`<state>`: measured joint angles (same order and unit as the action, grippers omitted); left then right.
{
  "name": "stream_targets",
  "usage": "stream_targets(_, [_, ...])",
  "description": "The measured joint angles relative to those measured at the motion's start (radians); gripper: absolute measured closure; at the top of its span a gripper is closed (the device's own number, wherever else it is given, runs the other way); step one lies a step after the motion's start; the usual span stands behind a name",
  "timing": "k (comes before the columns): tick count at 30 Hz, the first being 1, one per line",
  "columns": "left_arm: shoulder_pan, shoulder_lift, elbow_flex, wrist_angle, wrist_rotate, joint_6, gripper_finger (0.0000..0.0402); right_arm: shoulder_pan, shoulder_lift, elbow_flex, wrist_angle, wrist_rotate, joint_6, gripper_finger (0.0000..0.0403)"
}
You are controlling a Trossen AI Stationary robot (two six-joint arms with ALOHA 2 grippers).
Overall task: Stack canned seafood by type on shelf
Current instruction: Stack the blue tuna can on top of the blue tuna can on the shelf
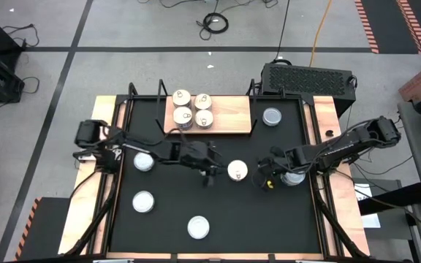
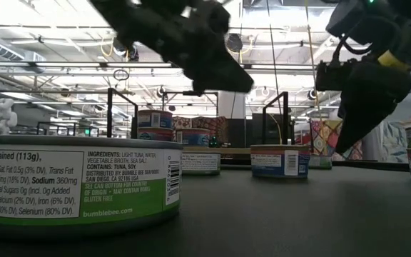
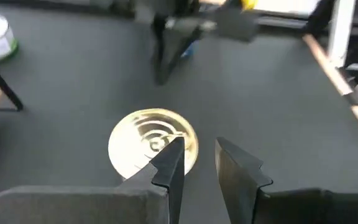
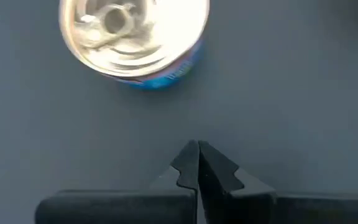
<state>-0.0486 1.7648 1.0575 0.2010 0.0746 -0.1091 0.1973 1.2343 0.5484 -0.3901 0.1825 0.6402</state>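
Several white-topped tins (image 1: 193,108) stand on the shelf (image 1: 229,117), a light wooden board at the table's far side. Another tin (image 1: 237,170) stands on the black table between my two grippers; it also shows in the left wrist view (image 3: 154,144). My left gripper (image 1: 212,173) hangs just left of that tin, its fingers (image 3: 197,163) open with nothing between them. My right gripper (image 1: 266,177) hangs to the tin's right, shut (image 4: 197,154) and empty. The right wrist view shows a blue-labelled tin (image 4: 135,37) beyond the fingers.
Loose tins stand on the table at the left (image 1: 143,161), near left (image 1: 143,201), near middle (image 1: 198,227), under my right arm (image 1: 293,177) and far right beside the shelf (image 1: 272,116). Black rods (image 1: 132,93) rise at the shelf's ends. A green-labelled tin (image 2: 77,185) fills the low view's foreground.
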Motion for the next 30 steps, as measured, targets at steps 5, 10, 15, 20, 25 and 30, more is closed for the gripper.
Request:
stream_targets(5, [0.032,0.055,0.145,-0.209,0.0,-0.029,0.0309,0.026,0.0,0.0,0.051,0.0,-0.091,0.0403])
stream_targets(10, [0.077,0.056,0.214,-0.298,0.001,-0.069,0.0309,0.027,0.0,0.0,0.085,0.067,-0.161,0.0403])
stream_targets(15, [0.116,0.057,0.226,-0.354,0.118,-0.093,0.0292,0.027,0.0,0.0,0.087,0.153,-0.217,0.0403])
stream_targets(20, [0.147,0.075,0.227,-0.328,0.159,-0.201,0.0243,0.032,0.0,0.0,0.06,0.157,-0.236,0.0403])
stream_targets(25, [0.17,0.117,0.228,-0.255,0.162,-0.419,0.0186,0.041,0.0,0.0,0.047,0.163,-0.283,0.0403])
stream_targets(30, [0.173,0.151,0.226,-0.175,0.164,-0.521,0.0159,0.075,0.0,-0.001,0.009,0.165,-0.286,0.0403])
